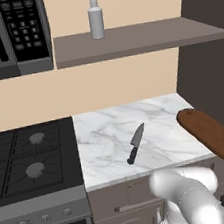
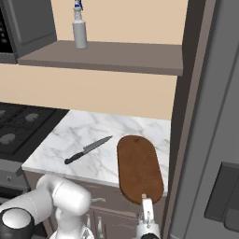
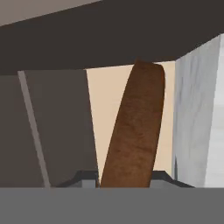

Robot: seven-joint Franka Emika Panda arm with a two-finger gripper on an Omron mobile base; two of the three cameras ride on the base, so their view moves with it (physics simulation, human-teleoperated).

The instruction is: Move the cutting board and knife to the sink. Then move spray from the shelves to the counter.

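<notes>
**Board gripped at its near end, now to lift it clear**

My gripper is clenched on the near end of the board, which overhangs the front edge of the counter at its right end, beside the tall dark panel. To do this well I should raise the board level, keeping its far end off the marble and clear of the shelf above. The knife lies near the counter's middle, apart from the board. The spray stands on the shelf.
</notes>
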